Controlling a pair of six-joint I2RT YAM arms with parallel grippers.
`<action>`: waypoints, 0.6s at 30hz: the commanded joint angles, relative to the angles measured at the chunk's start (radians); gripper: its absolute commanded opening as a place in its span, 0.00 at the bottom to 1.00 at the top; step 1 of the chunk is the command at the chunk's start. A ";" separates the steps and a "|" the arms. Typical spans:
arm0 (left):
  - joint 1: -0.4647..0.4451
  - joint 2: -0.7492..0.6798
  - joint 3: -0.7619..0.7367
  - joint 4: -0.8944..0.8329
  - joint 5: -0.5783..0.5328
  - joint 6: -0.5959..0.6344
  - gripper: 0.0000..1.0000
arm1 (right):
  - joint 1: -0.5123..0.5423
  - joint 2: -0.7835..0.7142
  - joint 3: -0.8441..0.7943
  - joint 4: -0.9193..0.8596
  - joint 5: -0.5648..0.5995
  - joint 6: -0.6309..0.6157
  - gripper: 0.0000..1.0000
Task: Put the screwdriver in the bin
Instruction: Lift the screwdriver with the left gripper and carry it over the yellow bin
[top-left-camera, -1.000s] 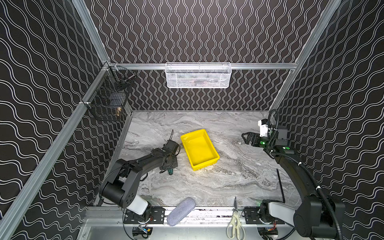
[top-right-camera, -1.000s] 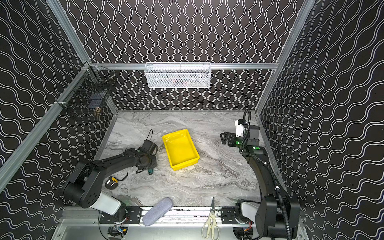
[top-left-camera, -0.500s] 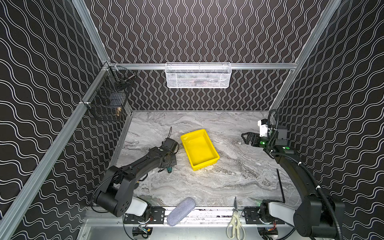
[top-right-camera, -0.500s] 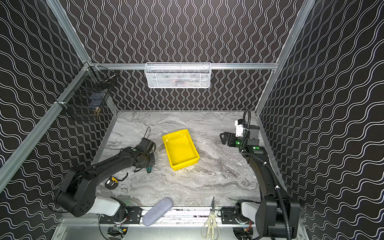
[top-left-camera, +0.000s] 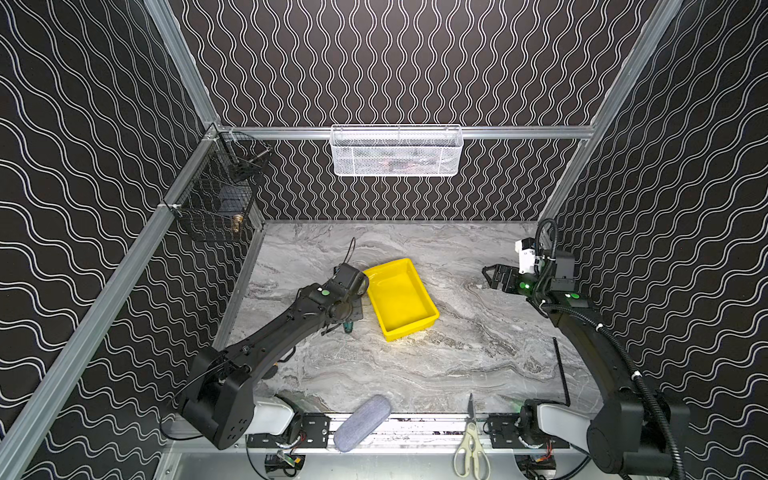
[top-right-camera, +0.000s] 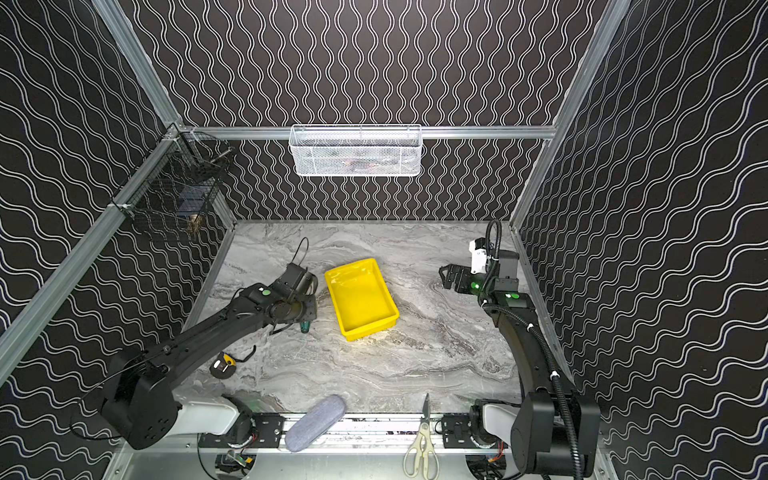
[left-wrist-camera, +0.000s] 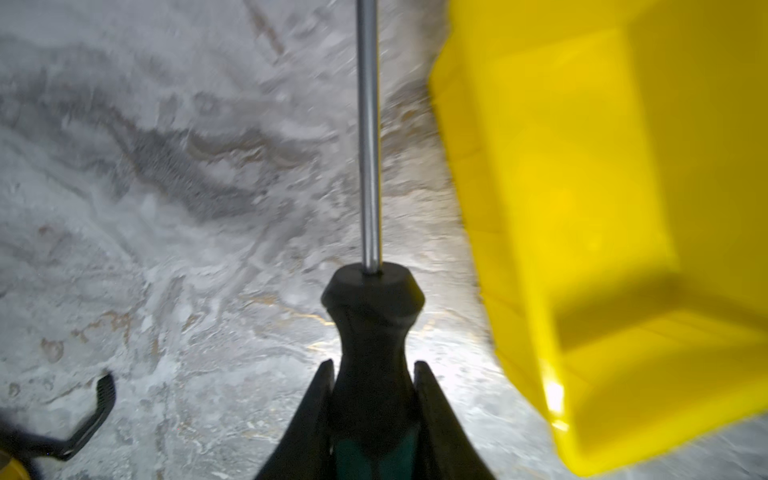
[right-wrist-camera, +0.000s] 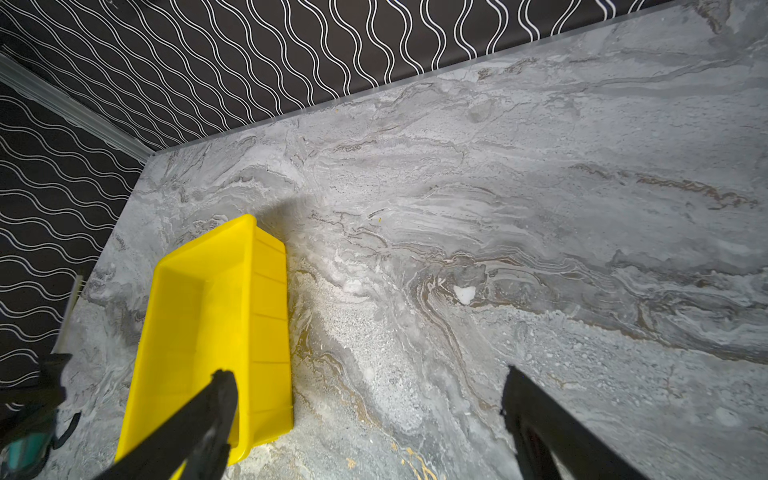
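Screwdriver (left-wrist-camera: 372, 316) | gripped by left fingers (left-wrist-camera: 440, 424) | just outside bin (left-wrist-camera: 582, 208)

Open: the desk (top-left-camera: 457, 365) from the bin (top-left-camera: 401, 297) out to 3 o'clock and back to 12; the hollow of the low-walled bin at centre.
Blocked: left arm (top-right-camera: 216, 332) slanting across 8 o'clock, its head just beside the bin's 9 o'clock wall; tape measure (top-right-camera: 223, 365) at 7; right arm (top-left-camera: 586, 349) along the 3-to-5 edge; grey pouch (top-left-camera: 361, 422) and scissors (top-left-camera: 471, 440) at 6, on the front rail.

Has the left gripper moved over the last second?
Yes: the left gripper, shut on the green-and-black screwdriver, has edged toward the unmoved yellow plastic bin.
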 joint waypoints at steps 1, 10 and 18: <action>-0.029 0.028 0.065 -0.016 0.002 -0.011 0.05 | 0.002 -0.002 0.006 0.006 -0.020 0.006 0.99; -0.117 0.201 0.210 0.084 0.059 -0.025 0.06 | 0.002 -0.009 0.015 -0.017 -0.019 -0.005 0.99; -0.141 0.320 0.219 0.136 0.082 -0.030 0.07 | 0.001 0.005 0.013 -0.007 -0.017 -0.003 0.99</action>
